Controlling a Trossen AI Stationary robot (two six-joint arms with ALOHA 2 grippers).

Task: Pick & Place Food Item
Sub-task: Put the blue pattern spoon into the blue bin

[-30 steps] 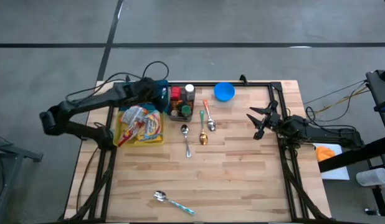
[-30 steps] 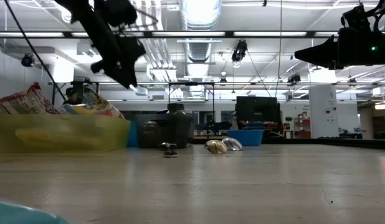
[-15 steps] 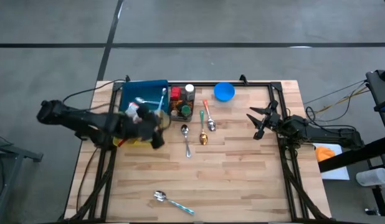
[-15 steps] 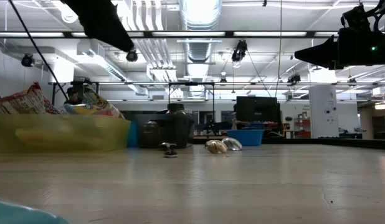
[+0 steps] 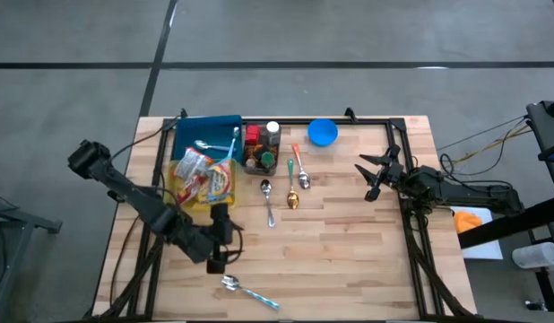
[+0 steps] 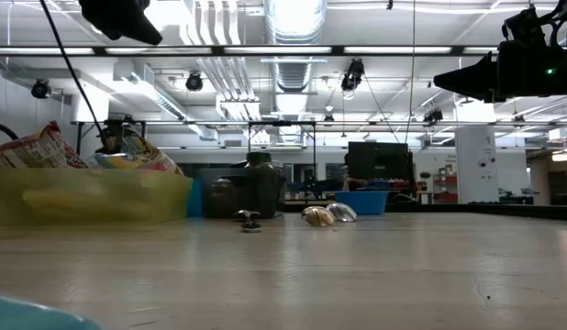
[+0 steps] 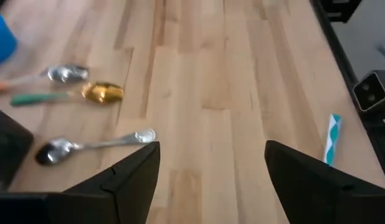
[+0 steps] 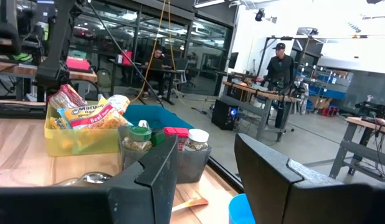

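Food packets [image 5: 203, 176] lie piled in a yellow bin [image 5: 225, 203] at the table's far left; they also show in the right wrist view [image 8: 86, 113]. My left gripper [image 5: 225, 240] hangs open above bare wood near the bin's front right corner, with nothing between its fingers [image 7: 211, 149]. My right gripper [image 5: 371, 177] waits at the table's right side, open and empty [image 8: 205, 144].
A blue box [image 5: 205, 130] stands behind the bin. A dark caddy with jars [image 5: 259, 150] and a blue bowl [image 5: 323, 132] stand at the far edge. Three spoons [image 5: 270, 203] lie mid-table. A teal-handled spoon [image 5: 250, 290] lies near the front edge.
My left gripper has swung from above the blue box at the far edge, across the bin, toward the table's near edge, turning as it went. It carries nothing. The packets lie in the bin as before.
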